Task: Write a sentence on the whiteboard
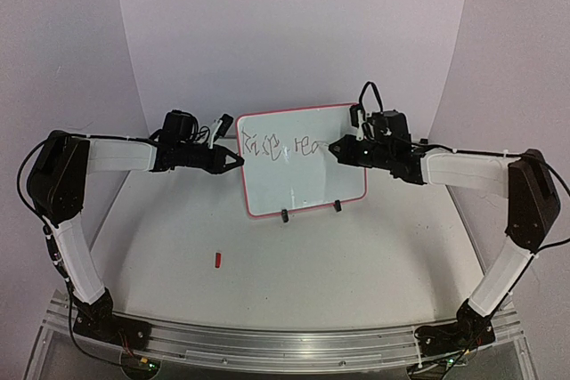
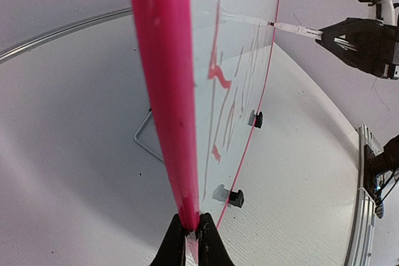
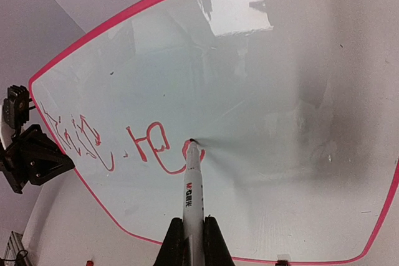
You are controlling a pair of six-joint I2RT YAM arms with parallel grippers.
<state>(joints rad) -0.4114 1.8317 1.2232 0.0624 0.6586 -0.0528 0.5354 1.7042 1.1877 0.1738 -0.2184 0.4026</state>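
Note:
The whiteboard, white with a red-pink frame, stands upright at the table's middle on two black clip feet. One line of thin writing reads roughly "Raise, rea"; it looks red in the right wrist view. My left gripper is shut on the board's left frame edge. My right gripper is shut on a white marker, whose dark tip touches the board at the end of the writing. In the left wrist view the marker meets the board's face.
A small red marker cap lies on the table in front of the board, to the left. A wire stand shows behind the board. Curved white backdrop walls close in the back and sides.

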